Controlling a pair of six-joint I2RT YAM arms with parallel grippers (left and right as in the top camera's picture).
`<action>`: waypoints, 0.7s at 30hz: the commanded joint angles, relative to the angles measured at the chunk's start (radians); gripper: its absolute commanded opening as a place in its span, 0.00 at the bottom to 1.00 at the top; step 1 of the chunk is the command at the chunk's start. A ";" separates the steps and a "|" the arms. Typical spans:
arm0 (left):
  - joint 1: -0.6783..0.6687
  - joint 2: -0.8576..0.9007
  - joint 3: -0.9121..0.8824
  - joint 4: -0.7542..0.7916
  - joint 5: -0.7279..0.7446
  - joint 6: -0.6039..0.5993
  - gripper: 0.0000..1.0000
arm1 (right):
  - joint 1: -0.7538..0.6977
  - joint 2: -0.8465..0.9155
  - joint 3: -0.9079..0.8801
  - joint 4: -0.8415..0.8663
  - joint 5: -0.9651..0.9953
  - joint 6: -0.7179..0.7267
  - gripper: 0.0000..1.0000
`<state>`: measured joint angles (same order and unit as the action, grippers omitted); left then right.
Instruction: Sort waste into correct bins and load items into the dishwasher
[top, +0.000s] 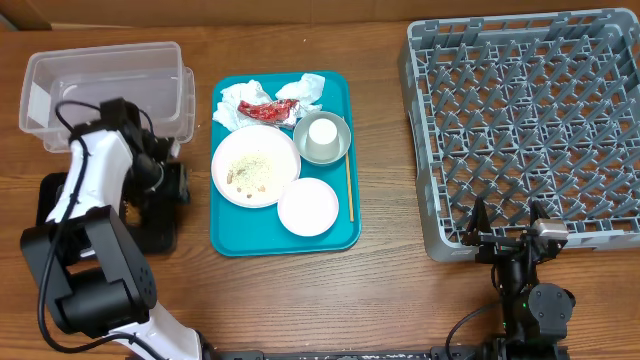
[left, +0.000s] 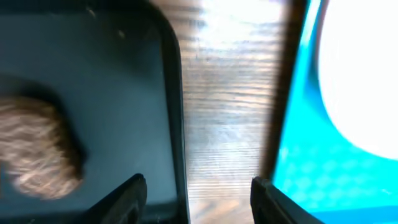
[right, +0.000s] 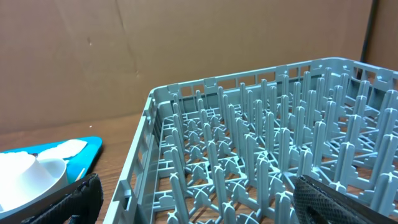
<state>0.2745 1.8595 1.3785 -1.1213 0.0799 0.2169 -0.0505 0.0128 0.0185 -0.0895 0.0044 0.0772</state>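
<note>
My left gripper (top: 170, 188) hangs open over the right rim of the black tray (top: 155, 235), nothing between its fingers (left: 127, 196). A small brown food lump (left: 37, 152) lies in that black tray (left: 106, 81). The clear tub (top: 105, 85) stands behind it. On the teal tray (top: 285, 240) are white napkins (top: 240, 97), a red wrapper (top: 268, 110), a crumb-strewn large plate (top: 255, 165), a smaller dish (top: 308, 207), a grey bowl (top: 343, 147) holding a white cup (top: 322, 135), and a wooden stick (top: 349, 190). My right gripper (top: 508, 225) stands wide open at the front-left corner of the grey rack (top: 530, 120).
A strip of bare wood (left: 224, 112) separates the black tray from the teal tray (left: 305, 168). The rack (right: 267, 155) fills the right wrist view, with the teal tray (right: 84, 154) and the bowl (right: 31, 180) to its left. A brown cardboard wall (right: 155, 56) stands behind.
</note>
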 joint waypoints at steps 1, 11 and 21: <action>-0.006 0.010 0.135 -0.069 0.049 0.005 0.59 | 0.003 -0.010 -0.010 0.005 0.002 -0.003 1.00; -0.006 0.010 0.394 -0.231 0.510 0.004 1.00 | 0.003 -0.010 -0.010 0.005 0.002 -0.003 1.00; -0.072 0.009 0.397 -0.411 0.996 0.200 1.00 | 0.003 -0.010 -0.010 0.005 0.002 -0.003 1.00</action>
<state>0.2497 1.8595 1.7554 -1.4979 0.9234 0.2829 -0.0505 0.0128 0.0185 -0.0898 0.0040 0.0776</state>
